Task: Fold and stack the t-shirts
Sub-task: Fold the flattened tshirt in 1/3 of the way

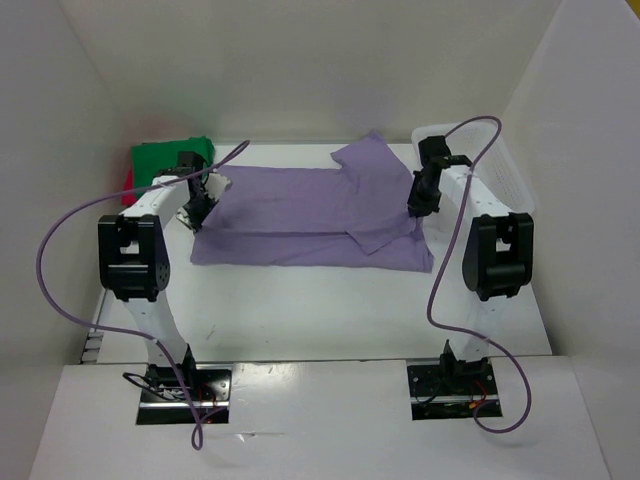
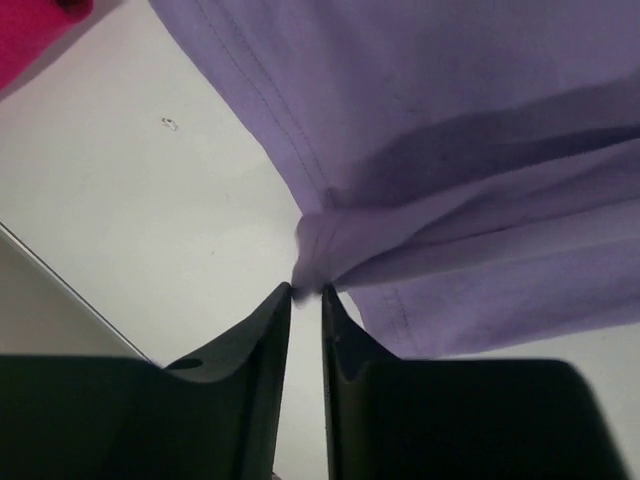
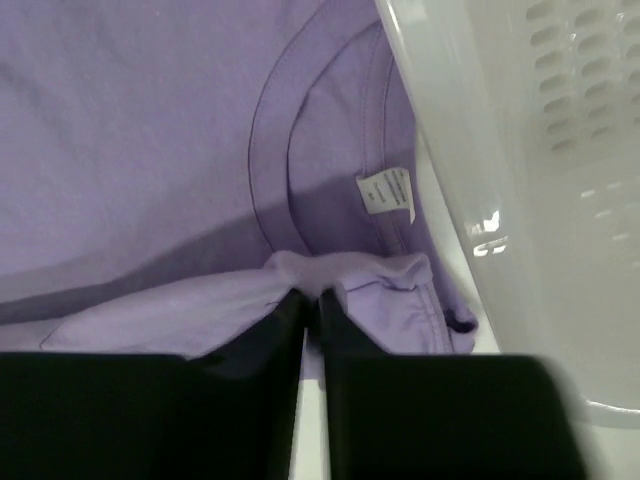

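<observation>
The lavender t-shirt (image 1: 310, 215) lies flat across the middle of the table, one sleeve folded over at the right. My left gripper (image 1: 200, 205) is at the shirt's left edge. In the left wrist view the left gripper (image 2: 306, 292) has its jaws a narrow gap apart, with a bunched bit of the lavender shirt (image 2: 450, 130) pinched at the tips. My right gripper (image 1: 420, 205) is at the right edge by the collar. Seen from the right wrist, that gripper (image 3: 312, 295) is shut on a fold of the shirt (image 3: 130, 120). The green t-shirt (image 1: 170, 158) lies at the back left, with the red t-shirt (image 2: 30, 30) beside it.
A white plastic basket (image 1: 500, 165) stands at the back right, its perforated wall (image 3: 540, 200) close to my right gripper. White walls enclose the table on three sides. Purple cables loop from both arms over the near half of the table.
</observation>
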Tool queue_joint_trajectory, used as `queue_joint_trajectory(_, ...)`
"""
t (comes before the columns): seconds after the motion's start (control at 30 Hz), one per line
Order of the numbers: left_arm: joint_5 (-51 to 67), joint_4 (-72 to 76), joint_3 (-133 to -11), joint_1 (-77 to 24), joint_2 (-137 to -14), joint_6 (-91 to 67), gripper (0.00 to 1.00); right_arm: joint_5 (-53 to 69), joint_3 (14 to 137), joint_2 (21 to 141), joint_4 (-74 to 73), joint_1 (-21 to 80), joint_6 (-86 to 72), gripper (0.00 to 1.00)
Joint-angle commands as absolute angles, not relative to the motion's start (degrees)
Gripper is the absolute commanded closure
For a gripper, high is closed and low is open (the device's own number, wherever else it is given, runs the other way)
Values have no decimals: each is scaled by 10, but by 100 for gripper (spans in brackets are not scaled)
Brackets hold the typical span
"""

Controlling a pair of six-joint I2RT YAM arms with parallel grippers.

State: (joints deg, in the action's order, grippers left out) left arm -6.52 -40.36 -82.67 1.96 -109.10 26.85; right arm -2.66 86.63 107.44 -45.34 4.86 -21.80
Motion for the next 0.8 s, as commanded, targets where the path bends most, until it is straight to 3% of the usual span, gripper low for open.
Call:
queue_joint_trajectory(0.0,-93,-388,-857,23,-1107,260,73,-56,917,1090,-423,43,-207,80)
queue_joint_trajectory(0.07,-101,-388,-867,23,-1128,260,65,-72,927,1106,-423,48,-202,43)
queue_joint_trajectory(0.1,-109,-388,-872,23,-1133,260,56,-79,938,1106,-423,48,-202,35)
queue_joint_trajectory(0.2,-136,-393,-897,28,-1156,255,52,-111,947,1104,-423,64,-195,25)
queue_joint_trajectory(0.43,-134,-412,-881,68,-1103,255,45,-178,852,961,-446,98,-268,22)
queue_joint_trajectory(0.57,-100,-432,-808,68,-1049,261,42,-113,706,848,-439,98,-323,23)
queue_joint_trajectory(0.77,-10,-453,-745,68,-1017,233,40,-83,611,820,-444,98,-399,26)
